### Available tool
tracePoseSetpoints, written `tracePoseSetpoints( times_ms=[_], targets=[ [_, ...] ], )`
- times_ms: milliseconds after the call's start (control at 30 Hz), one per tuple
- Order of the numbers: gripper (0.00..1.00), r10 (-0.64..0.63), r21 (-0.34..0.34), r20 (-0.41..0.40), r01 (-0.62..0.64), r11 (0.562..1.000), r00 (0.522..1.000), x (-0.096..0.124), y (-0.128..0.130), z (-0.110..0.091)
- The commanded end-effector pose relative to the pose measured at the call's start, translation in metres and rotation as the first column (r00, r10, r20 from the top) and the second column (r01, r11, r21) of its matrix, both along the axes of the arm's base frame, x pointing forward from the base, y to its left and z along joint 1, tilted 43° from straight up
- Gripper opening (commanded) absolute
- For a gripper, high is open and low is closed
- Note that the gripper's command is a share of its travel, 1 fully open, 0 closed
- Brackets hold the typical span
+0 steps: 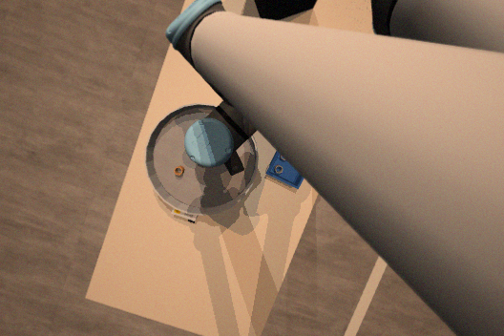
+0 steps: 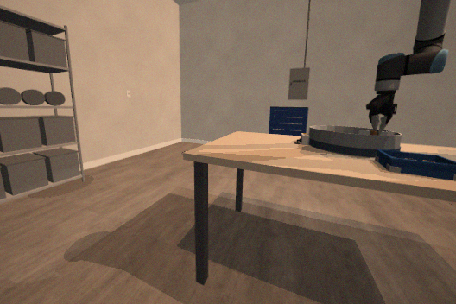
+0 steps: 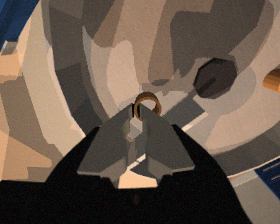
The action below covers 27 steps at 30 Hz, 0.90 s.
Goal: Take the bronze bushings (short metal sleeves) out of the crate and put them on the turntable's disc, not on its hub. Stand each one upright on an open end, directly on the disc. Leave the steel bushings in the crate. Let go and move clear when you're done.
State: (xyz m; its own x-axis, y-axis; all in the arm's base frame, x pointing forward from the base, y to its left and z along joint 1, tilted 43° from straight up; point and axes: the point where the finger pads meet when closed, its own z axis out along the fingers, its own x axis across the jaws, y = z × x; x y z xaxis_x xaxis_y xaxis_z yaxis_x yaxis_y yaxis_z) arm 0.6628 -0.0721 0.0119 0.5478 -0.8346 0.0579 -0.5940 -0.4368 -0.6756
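Note:
My gripper (image 2: 378,129) (image 3: 135,104) is shut on the wall of a bronze bushing (image 2: 374,132) (image 3: 147,95), whose open end faces the wrist camera. It holds it over the turntable's disc (image 1: 167,149), between hub and rim; the near rim hides its lower end in the exterior view, so I cannot tell whether it touches the disc. Another bronze bushing (image 1: 176,172) (image 3: 274,80) stands on the disc beyond the dark hub (image 3: 215,78). The blue crate (image 1: 286,180) (image 2: 414,167) is partly hidden by the arm in the top view. A grey steel bushing (image 1: 279,173) shows in it.
The turntable's raised rim (image 2: 345,138) surrounds the disc and the lowered gripper. The crate stands close beside it on the wooden table (image 1: 143,268) (image 2: 259,161). A small labelled box (image 1: 184,217) sits at the turntable's outer edge. The arm spans over the table.

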Motion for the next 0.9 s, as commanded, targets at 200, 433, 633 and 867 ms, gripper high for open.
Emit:
tracePoseSetpoints(
  times_ms=[200, 433, 633, 867],
  targets=[
    [0.00, -0.001, -0.001, 0.001, 0.001, 1.000, 1.000, 0.010, 0.005, -0.012],
    [0.00, -0.001, -0.001, 0.001, 0.001, 1.000, 1.000, 0.013, 0.007, -0.016],
    [0.00, -0.001, -0.001, 0.001, 0.001, 1.000, 1.000, 0.014, 0.008, -0.017],
    [0.00, -0.001, -0.001, 0.001, 0.001, 1.000, 1.000, 0.014, 0.008, -0.017]
  ],
)
